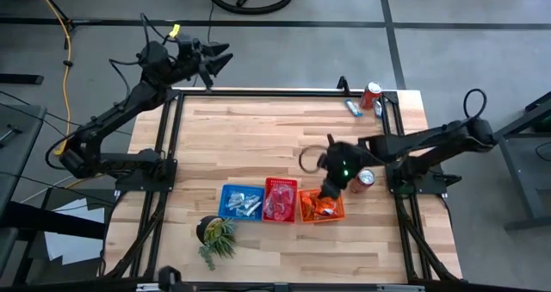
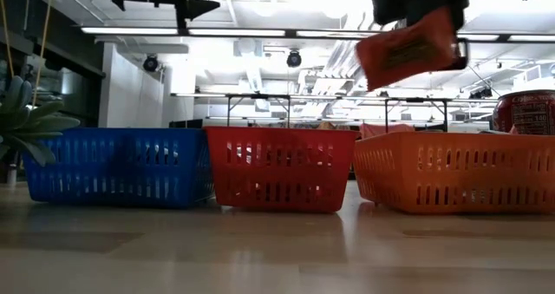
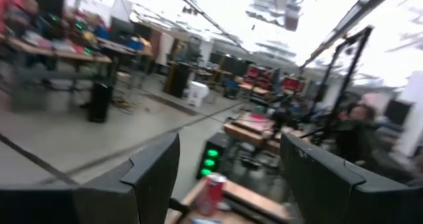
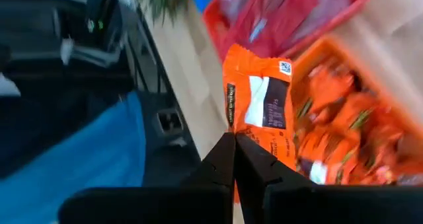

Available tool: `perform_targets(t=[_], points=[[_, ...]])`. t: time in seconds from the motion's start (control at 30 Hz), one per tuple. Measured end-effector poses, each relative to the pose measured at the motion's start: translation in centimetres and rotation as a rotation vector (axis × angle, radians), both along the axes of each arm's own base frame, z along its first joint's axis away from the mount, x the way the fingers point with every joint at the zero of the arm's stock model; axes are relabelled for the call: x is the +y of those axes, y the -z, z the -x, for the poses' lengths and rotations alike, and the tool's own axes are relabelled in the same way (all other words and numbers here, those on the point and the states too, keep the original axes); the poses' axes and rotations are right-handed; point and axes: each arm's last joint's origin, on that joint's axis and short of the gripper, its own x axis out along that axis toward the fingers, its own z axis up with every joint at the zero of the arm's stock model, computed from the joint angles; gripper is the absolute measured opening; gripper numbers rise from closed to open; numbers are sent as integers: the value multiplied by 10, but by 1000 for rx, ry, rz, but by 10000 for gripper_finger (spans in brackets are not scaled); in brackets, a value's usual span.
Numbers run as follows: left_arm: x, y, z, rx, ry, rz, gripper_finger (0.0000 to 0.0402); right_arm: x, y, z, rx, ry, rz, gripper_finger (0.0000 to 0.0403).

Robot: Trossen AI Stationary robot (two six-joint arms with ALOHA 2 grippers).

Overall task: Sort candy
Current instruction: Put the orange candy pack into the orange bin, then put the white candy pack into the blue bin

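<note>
Three small baskets stand in a row near the table's near edge: blue [image 1: 225, 191], red [image 1: 280, 182] and orange [image 1: 303, 214], each with candy of its colour inside. My right gripper [image 1: 331, 189] is over the orange basket [image 2: 451, 177], shut on an orange candy packet [image 4: 261, 108]. Two blue candies lie by the far edge. My left gripper [image 1: 213, 64] is raised beyond the table's far left corner, open and empty. My right gripper pinches the orange packet by one end [image 4: 239, 130] between its two fingertips [image 4: 225, 159], coming from above and pointing down. The packet [image 2: 408, 49] hangs tilted below the fingers, lifted clear above the orange basket.
A red soda can [image 1: 372, 94] stands at the far right corner and another [image 1: 363, 180] stands beside the orange basket. A small potted plant [image 1: 215, 233] stands near the blue basket. The table's middle and left [image 1: 241, 137] are bare wood.
</note>
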Motion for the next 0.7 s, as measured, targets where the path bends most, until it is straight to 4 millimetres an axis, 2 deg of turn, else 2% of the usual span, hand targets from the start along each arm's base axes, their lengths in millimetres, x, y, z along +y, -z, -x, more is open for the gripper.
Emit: perform_targets(t=[0.13, 0.27, 0.4, 0.57, 0.7], points=[[-15, 0, -17, -29, 69, 67, 248, 21, 5, 8, 51, -34, 91, 0], [-42, 2, -41, -20, 103, 72, 248, 30, 9, 13, 66, -17, 219, 0], [-71, 2, -60, -21, 115, 81, 248, 36, 11, 16, 67, -7, 303, 0], [-104, 2, -75, -34, 147, 104, 248, 40, 11, 18, 38, -65, 345, 0], [-118, 0, -79, -61, 124, 114, 248, 40, 11, 18, 36, -51, 365, 9]])
